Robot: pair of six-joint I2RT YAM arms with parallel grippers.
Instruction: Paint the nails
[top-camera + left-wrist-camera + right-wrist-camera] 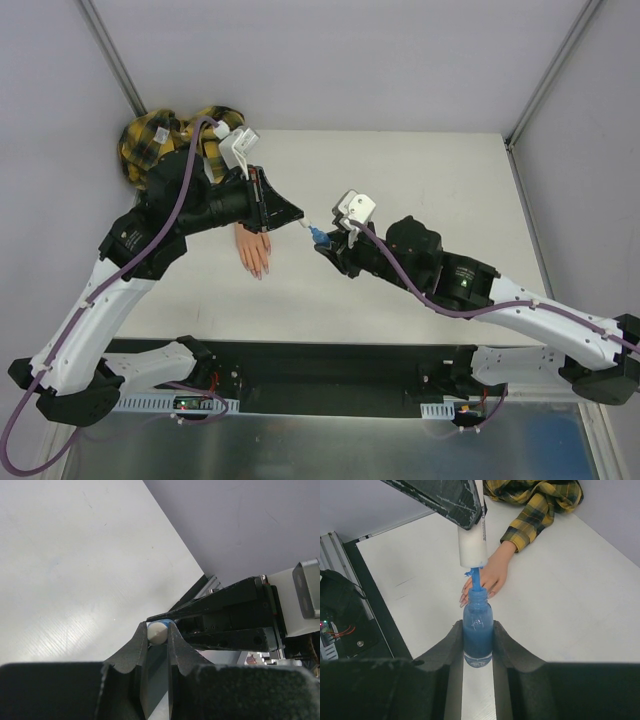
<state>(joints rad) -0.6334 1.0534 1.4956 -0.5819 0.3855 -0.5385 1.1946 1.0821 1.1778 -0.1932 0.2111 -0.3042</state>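
Observation:
My right gripper (478, 627) is shut on the small blue bottle (478, 640) and holds it upright above the table. My left gripper (157, 630) is shut on the white cap (472, 542) just above the bottle. The cap's blue brush stem (476, 580) still reaches into the bottle's neck. In the top view the two grippers meet tip to tip, left gripper (298, 222) and right gripper (322, 240). The flesh-coloured mannequin hand (490, 575) lies flat beyond the bottle. Its pinkish nails (464, 596) point towards me. The hand also shows in the top view (253, 250).
The yellow-black plaid sleeve (160, 140) bunches at the table's far left corner, against the wall. It also shows in the right wrist view (535, 505). A black rail (330, 365) with both arm bases runs along the near edge.

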